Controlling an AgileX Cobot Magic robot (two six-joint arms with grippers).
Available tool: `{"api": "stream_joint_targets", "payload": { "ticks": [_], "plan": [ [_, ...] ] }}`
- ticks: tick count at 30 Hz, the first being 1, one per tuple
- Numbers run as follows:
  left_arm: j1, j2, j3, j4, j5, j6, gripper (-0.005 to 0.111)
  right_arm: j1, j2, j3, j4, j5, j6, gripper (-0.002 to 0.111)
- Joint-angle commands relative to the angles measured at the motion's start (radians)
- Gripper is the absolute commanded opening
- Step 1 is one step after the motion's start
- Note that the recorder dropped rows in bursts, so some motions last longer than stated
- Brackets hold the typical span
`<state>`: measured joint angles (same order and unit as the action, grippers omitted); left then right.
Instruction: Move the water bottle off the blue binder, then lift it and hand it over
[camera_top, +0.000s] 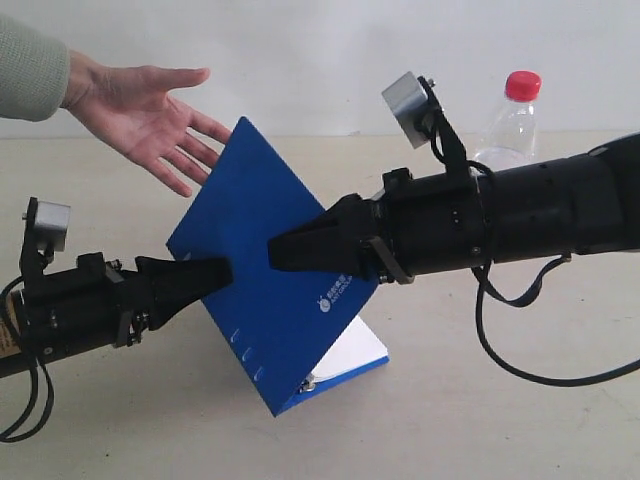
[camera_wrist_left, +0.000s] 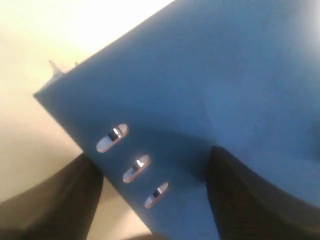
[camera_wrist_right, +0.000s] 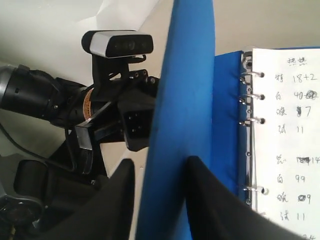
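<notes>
Here, edge-on between left and right jaws alike: blue binder (camera_top: 262, 205), stiff, slick, probably light; cover edges best for holding.

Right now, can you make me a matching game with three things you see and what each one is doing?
Things:
1 water bottle
2 blue binder
3 person's hand

States:
A cover between jaws of left tool and right tool
B open, palm up
C upright behind the right arm

Pairs: 1-C; 2-A; 3-B
</notes>
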<state>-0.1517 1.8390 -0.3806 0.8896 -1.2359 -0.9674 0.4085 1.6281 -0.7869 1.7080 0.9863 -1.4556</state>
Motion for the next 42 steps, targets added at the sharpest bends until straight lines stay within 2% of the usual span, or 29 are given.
{"api": "stream_joint_targets", "payload": {
  "ticks": [1,3,5,8,10,12,14,16,19,25,30,32,36,42],
  "plan": [
    [-0.012,-0.001,-0.004,-0.003,0.015,-0.008,0.004,0.009,-0.013,-0.016,0.036,0.099,-0.016,0.000],
    [-0.012,-0.001,-0.004,-0.003,0.024,-0.017,0.004,0.009,-0.013,-0.016,0.036,0.088,-0.036,0.001],
    [-0.010,-0.001,-0.004,-0.003,0.081,-0.025,0.004,0.009,-0.013,-0.016,0.036,0.068,-0.046,0.008],
    [-0.010,-0.001,0.002,-0.005,0.156,-0.026,0.004,0.009,-0.013,-0.016,0.036,-0.007,-0.071,0.033],
    [-0.010,-0.001,0.008,-0.005,0.198,-0.038,0.004,0.009,-0.013,-0.016,0.015,-0.081,-0.071,0.058],
    [-0.010,-0.001,0.008,-0.005,0.257,-0.048,0.004,0.009,-0.013,-0.016,-0.028,-0.162,-0.056,0.077],
    [-0.010,-0.001,0.008,-0.005,0.334,-0.048,0.004,0.009,-0.013,-0.016,-0.083,-0.260,-0.018,0.082],
    [-0.010,-0.001,0.008,-0.008,0.386,-0.048,0.004,0.009,-0.013,-0.016,-0.132,-0.330,0.008,0.077],
    [-0.010,-0.001,0.008,-0.008,0.393,-0.048,0.004,0.009,-0.013,-0.016,-0.171,-0.445,0.065,0.068],
    [-0.010,-0.001,0.008,0.005,0.340,-0.048,0.004,0.009,0.001,-0.016,-0.175,-0.792,0.060,0.038],
    [-0.010,-0.001,0.008,0.005,0.292,-0.048,0.004,0.009,0.076,-0.029,-0.175,-0.751,0.017,0.012],
    [-0.010,-0.001,0.008,0.013,0.294,-0.048,0.004,0.009,0.124,-0.054,-0.175,-0.786,0.008,0.001],
    [-0.010,-0.001,0.008,0.035,0.294,-0.048,0.004,0.009,0.209,-0.103,-0.175,-0.871,0.035,0.000],
    [-0.010,-0.001,0.008,0.034,0.292,-0.048,0.004,0.009,0.289,-0.130,-0.175,-0.640,0.032,0.000]
  ]
}}
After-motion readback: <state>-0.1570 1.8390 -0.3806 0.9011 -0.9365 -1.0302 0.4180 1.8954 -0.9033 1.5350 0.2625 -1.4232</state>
